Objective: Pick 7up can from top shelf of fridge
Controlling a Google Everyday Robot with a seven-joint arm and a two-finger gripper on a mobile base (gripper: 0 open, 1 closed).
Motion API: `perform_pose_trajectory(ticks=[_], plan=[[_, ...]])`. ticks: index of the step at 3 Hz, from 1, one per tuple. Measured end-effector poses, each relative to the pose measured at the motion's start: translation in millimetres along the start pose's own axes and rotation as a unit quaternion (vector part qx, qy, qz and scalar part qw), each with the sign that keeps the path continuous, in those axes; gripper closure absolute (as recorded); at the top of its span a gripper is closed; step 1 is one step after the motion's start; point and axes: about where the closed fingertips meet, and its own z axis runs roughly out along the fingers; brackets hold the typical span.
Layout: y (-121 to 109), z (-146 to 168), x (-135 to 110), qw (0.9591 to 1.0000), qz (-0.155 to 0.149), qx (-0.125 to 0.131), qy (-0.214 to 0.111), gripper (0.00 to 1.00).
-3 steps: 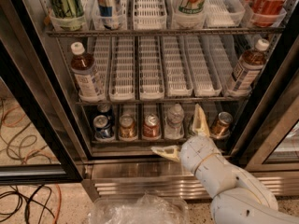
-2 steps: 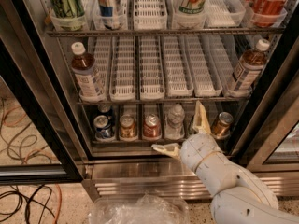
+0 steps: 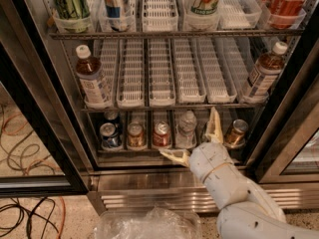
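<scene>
Speckled floor (image 3: 30, 218) with loose cables (image 3: 20, 133) lies at the foot of the open fridge (image 3: 45, 118). Low in its doorway, in front of the bottom shelf (image 3: 149, 158), sits the tool (image 3: 188, 132) with its fingers spread wide apart. One finger (image 3: 214, 126) stands upright between a water bottle (image 3: 186, 126) and a bronze can (image 3: 235, 132); the other lies flat, pointing left below a red can (image 3: 161, 133). The white arm (image 3: 234, 193) rises from the lower right, bent at the wrist.

Three more cans (image 3: 109, 136) stand left of the red one. On the middle shelf (image 3: 164, 105) a tea bottle (image 3: 92, 78) stands at the left end and another at the right, with bare white lanes (image 3: 162, 68) between them.

The 7up can (image 3: 204, 1) is high above the tool, upright in a clear cup on the top shelf (image 3: 174, 34). A green can (image 3: 70, 1) stands far left on that shelf and a Coca-Cola can (image 3: 294, 1) far right.

Tool and arm sit almost exactly as a moment ago.
</scene>
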Motion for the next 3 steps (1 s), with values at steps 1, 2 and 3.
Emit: perform_pose_trajectory(ticks=[1,2,3], plan=[[20.1,24.8,1.3,0.9946,0.087,0.052,-0.019,0.0],[30.5,53.4,-7.9,0.9776,0.163,0.127,-0.043,0.0],[20.6,49.2,-7.6,0.9758,0.16,0.141,-0.047,0.0]])
